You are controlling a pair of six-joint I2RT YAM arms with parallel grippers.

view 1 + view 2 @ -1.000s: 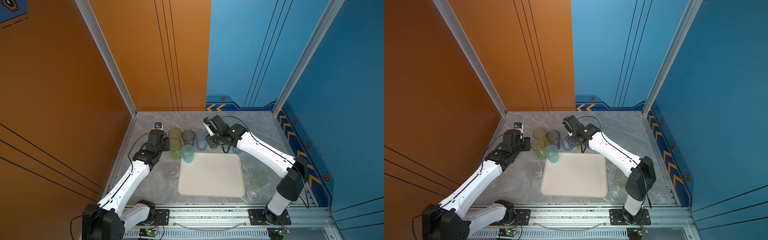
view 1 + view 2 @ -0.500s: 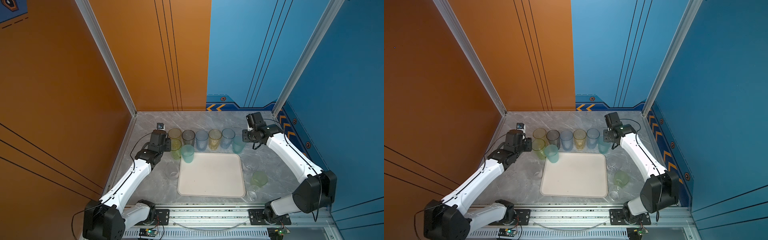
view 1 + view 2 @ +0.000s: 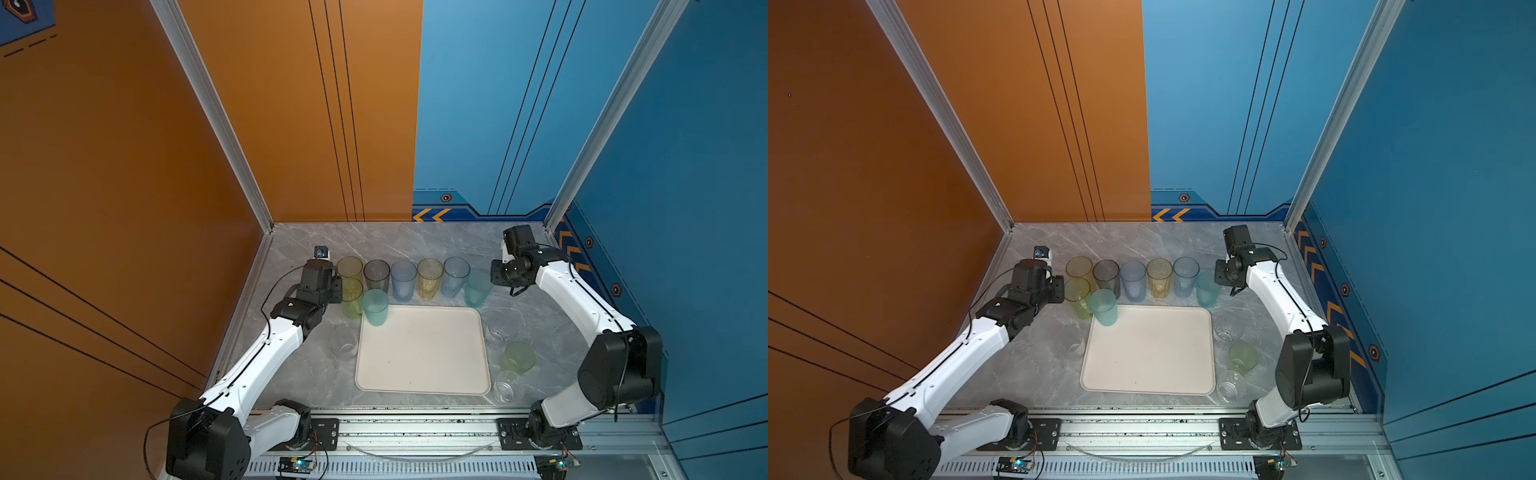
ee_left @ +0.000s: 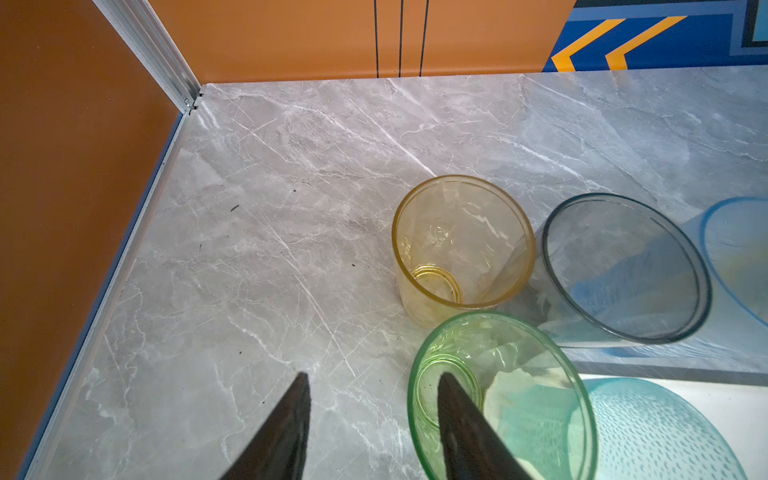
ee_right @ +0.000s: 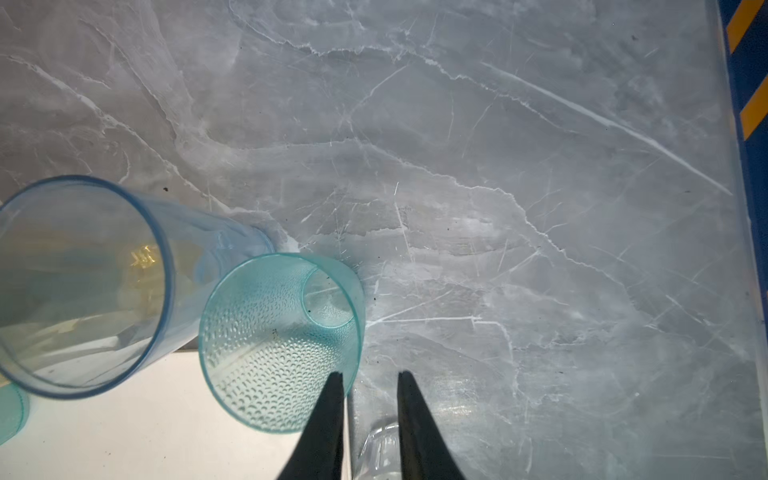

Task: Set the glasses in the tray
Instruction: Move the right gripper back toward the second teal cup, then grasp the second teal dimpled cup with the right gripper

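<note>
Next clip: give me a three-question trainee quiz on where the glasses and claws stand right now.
1. True or false: the tall smoke-grey textured tumbler stands outside the flat cream-white rectangular tray.
2. Which is nearest the left claw? A short clear tumbler; B tall green textured tumbler; C tall blue tumbler.
3. How many tall yellow tumblers stand in the far row?
Key: 1 true; 2 B; 3 two.

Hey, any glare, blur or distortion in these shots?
Left wrist view: the tray shows soft off-white, without glare. Right wrist view: the wide-angle lens splays the blue glass. Both top views: evenly lit, sharp, though the nearest clear glass nearly vanishes.
</note>
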